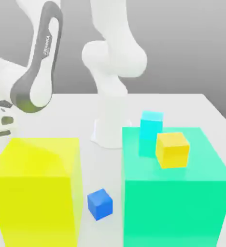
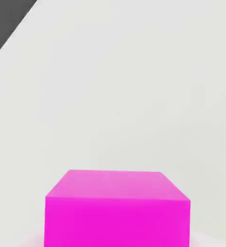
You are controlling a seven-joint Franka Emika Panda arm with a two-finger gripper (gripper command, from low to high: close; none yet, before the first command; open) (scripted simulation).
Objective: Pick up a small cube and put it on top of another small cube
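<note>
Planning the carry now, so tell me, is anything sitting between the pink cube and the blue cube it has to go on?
Yes. The big yellow block stands between them: the pink cube peeks out at its far left edge in the exterior view, and the blue cube sits on the table just right of that block.

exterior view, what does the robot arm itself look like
The arm is glossy white with fat, rounded segments and bulbous joints, rising from a white cylindrical base on the table. The nearer link has a dark grey band curving along its edge, with small white lettering printed on it. No loose cables show.
</note>
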